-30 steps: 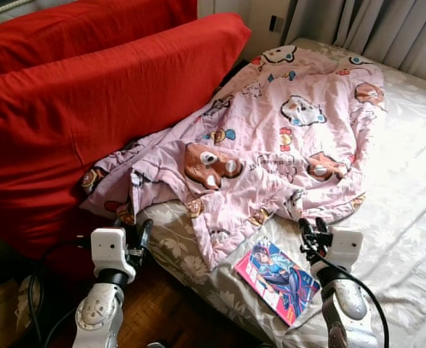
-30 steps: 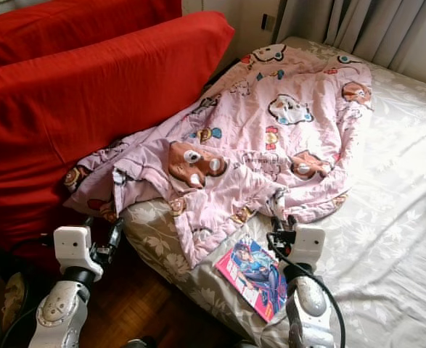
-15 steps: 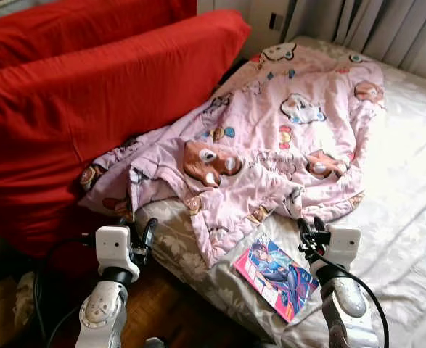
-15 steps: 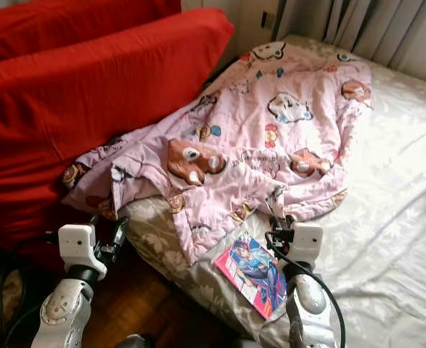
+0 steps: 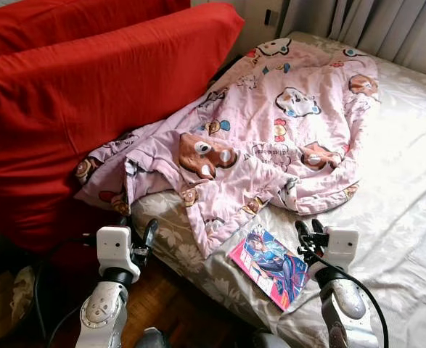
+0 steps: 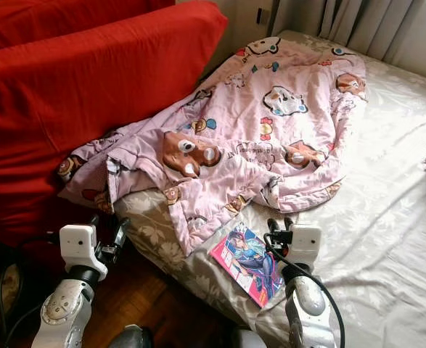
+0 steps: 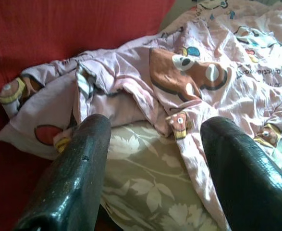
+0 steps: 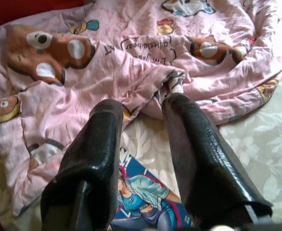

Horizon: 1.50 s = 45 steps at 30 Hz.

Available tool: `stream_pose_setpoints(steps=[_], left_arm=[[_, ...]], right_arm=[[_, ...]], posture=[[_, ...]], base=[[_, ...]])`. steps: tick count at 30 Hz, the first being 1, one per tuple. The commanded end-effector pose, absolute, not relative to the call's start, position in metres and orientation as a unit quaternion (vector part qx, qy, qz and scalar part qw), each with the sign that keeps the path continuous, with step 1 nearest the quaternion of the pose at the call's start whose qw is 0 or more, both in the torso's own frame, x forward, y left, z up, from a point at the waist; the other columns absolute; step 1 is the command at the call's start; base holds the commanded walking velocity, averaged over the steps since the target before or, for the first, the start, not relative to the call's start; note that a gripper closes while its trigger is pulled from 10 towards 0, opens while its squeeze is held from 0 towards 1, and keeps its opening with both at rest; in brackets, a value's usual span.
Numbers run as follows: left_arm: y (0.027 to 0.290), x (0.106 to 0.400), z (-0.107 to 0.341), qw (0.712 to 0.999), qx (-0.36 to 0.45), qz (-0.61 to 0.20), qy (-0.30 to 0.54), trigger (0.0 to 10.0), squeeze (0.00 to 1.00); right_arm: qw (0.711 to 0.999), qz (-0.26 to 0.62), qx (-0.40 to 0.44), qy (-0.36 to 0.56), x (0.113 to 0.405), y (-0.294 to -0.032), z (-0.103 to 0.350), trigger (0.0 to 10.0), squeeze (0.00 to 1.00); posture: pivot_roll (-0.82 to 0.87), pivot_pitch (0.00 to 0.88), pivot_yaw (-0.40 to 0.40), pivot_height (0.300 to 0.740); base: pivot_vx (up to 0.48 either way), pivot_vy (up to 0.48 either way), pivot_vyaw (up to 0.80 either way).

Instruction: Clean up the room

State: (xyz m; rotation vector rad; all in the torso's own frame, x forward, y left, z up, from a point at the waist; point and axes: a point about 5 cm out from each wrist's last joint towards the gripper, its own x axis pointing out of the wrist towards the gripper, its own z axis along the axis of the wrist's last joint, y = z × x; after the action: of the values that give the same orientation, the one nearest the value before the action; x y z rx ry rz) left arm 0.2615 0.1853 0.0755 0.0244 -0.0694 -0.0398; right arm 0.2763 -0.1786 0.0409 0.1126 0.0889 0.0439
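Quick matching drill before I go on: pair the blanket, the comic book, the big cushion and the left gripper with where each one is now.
1 pink blanket
2 comic book
3 red cushion
4 left gripper

A leaning against the bed's left side
B crumpled across the bed
C flat near the bed's front edge, beside the right gripper
D over the floor by the bed's corner

Pairs: 1-B, 2-C, 3-A, 4-D

Both eye views look down from the head onto the bed (image 5: 408, 188) and pink blanket (image 5: 271, 138), which the wrist views face close up.
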Motion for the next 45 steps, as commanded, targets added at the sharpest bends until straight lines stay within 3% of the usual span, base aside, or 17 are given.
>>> stream_pose_setpoints(steps=[1, 10, 19, 45], left_arm=[[0.185, 0.258, 0.071, 0.999, 0.008, -0.019, -0.024, 10.0, 0.00], [0.185, 0.258, 0.071, 1.000, 0.008, -0.019, -0.023, 10.0, 0.00], [0.184, 0.256, 0.071, 0.999, 0.008, -0.022, -0.023, 10.0, 0.00], [0.181, 0.257, 0.070, 0.999, 0.009, -0.032, -0.017, 10.0, 0.00]], right_arm=[[0.997, 0.018, 0.061, 0.042, 0.273, -0.180, 0.041, 10.0, 0.00], [0.996, 0.032, 0.049, 0.062, 0.275, -0.176, 0.036, 10.0, 0.00], [0.995, 0.062, 0.040, 0.068, 0.277, -0.168, 0.035, 10.0, 0.00], [0.993, 0.064, 0.065, 0.076, 0.280, -0.159, 0.029, 10.0, 0.00]], posture=[[0.07, 0.229, -0.047, 0.651], [0.07, 0.228, -0.050, 0.651], [0.07, 0.226, -0.049, 0.604], [0.08, 0.221, -0.043, 0.604]], base=[[0.000, 0.000, 0.00], [0.000, 0.000, 0.00], [0.000, 0.000, 0.00], [0.000, 0.000, 0.00]])
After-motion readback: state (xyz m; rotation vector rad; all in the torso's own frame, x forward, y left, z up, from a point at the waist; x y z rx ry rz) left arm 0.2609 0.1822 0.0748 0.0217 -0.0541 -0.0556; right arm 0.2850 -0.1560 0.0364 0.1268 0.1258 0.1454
